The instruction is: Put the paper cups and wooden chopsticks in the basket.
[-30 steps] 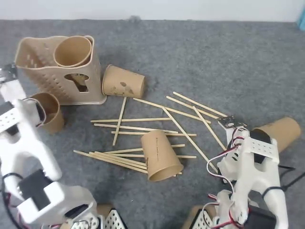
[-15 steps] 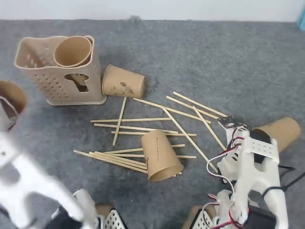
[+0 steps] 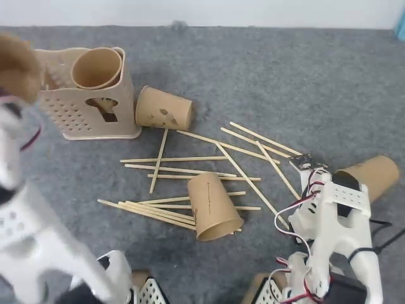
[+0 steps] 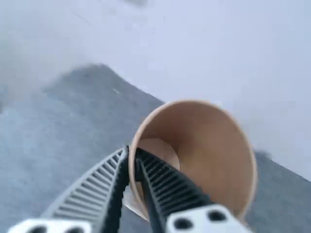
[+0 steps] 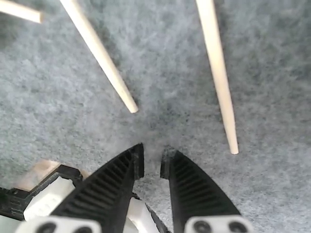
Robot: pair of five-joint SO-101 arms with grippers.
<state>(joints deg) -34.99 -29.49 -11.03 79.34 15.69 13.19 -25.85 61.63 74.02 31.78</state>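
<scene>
A brown paper cup [image 4: 204, 145] is pinched by its rim in the left fingers [image 4: 165, 182], one inside the wall and one outside, closed tight on it. In the high view it hangs at the far left, just beside the beige perforated plastic basket [image 3: 82, 114], which holds a second cup [image 3: 96, 68]. Three more lie tipped on the grey felt bench [image 3: 285, 82]: a third cup [image 3: 163, 109] just right of the basket, a fourth cup [image 3: 214, 206] across the pale wooden chopsticks [image 3: 190, 171] scattered mid-bench, and a fifth cup [image 3: 373, 174] at the near right. The right fingers [image 5: 116, 179] sit a narrow gap apart, empty, low over the felt. The cups look light and easily crushed, so a gentle rim pinch suits them. The chopsticks look stiff and slim, best pinched mid-length.
</scene>
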